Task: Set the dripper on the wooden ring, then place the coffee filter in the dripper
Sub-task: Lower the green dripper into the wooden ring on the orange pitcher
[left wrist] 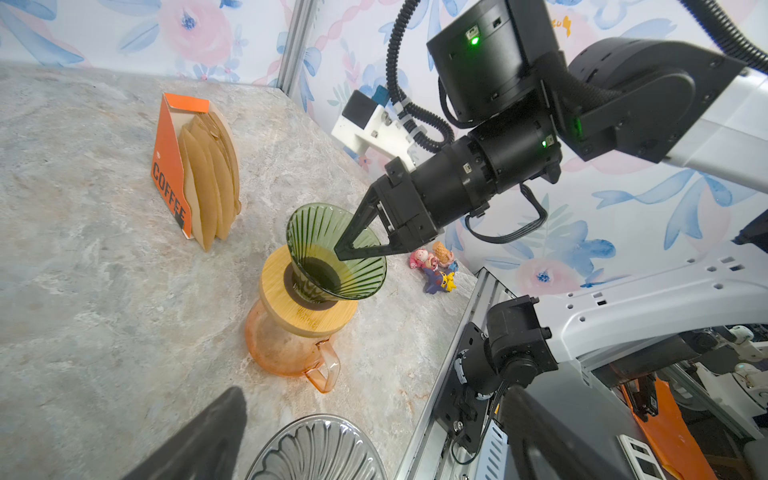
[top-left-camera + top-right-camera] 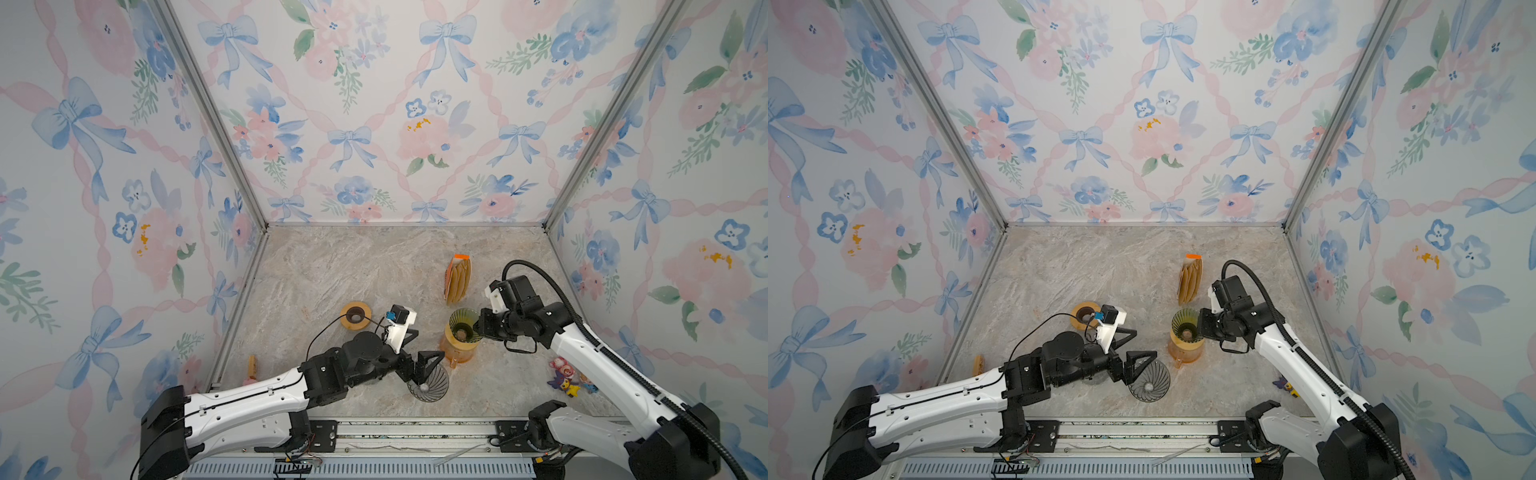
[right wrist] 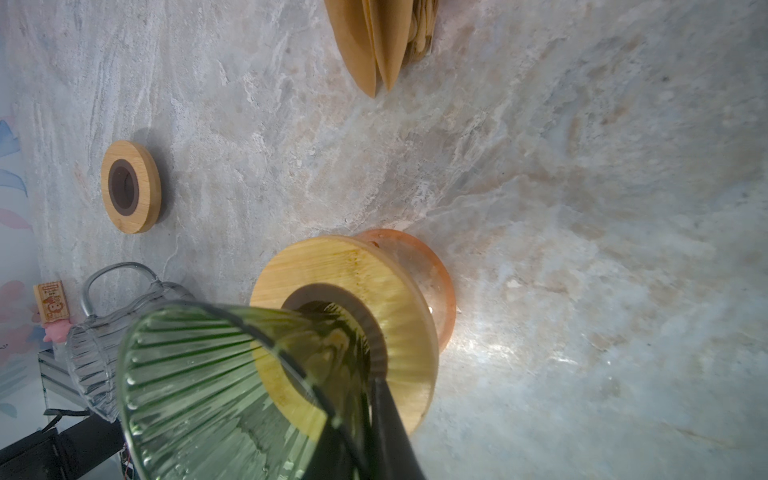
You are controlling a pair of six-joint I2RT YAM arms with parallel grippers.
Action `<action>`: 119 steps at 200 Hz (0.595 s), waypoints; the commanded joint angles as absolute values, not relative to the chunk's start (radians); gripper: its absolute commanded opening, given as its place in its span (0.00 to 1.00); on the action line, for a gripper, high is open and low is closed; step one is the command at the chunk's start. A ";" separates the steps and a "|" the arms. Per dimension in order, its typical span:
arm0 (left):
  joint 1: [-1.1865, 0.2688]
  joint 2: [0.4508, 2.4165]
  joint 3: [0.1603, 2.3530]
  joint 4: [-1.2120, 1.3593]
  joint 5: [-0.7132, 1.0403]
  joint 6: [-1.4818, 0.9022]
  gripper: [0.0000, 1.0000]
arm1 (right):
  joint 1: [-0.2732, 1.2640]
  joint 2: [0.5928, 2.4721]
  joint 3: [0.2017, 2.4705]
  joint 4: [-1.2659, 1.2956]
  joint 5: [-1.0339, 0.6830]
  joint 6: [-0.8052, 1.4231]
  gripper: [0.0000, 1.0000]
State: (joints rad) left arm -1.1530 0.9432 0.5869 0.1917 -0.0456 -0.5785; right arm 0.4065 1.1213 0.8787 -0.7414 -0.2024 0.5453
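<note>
Nearest to the camera head, a grey metal rail (image 2: 415,434) closes the front edge of the desk (image 2: 332,270), and both arms are mounted on it. The desk has a stone pattern with beige and grey veins. Three walls (image 2: 374,104) stand around it, joined by aluminium posts and papered with pink flowers and blue bows. On the desk stands the orange carafe (image 2: 457,355) with a wooden ring (image 1: 309,318) on its mouth. The green dripper (image 2: 463,322) sits with its narrow end in the hole of this ring, its wide mouth up and a little tilted. The right fingers (image 1: 343,252) are closed on the rim of the green dripper, with the glass wall between them. The coffee filters (image 2: 459,277) are in an orange box (image 1: 166,166) marked COFFEE, near the carafe on the side of the back wall and not touching it. They are flat, brown and fanned. They stand on edge with the long axis nearly upright, the narrow tips down on the desk and the round ends up. On the carafe's side toward the rail rests a grey dripper (image 2: 428,386). In the left wrist view the left fingers (image 1: 199,436) are spread fully wide on both sides of it and hold nothing. A spare wooden ring (image 2: 355,316) lies well apart from the carafe, beyond the left arm's wrist. Small toy figures (image 2: 567,376) lie on the carafe's opposite side.
</note>
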 commanded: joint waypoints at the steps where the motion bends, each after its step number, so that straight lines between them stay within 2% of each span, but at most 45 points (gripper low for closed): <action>1: -1.160 0.924 0.591 0.186 -0.061 -0.554 0.98 | 0.400 1.131 0.894 -0.765 -0.201 0.535 0.13; 74: -1.161 0.924 0.585 0.192 -0.059 -0.557 0.98 | 0.400 1.122 0.932 -0.781 -0.212 0.537 0.18; 119: -1.161 0.922 0.583 0.192 -0.062 -0.555 0.98 | 0.400 1.124 0.963 -0.808 -0.199 0.526 0.26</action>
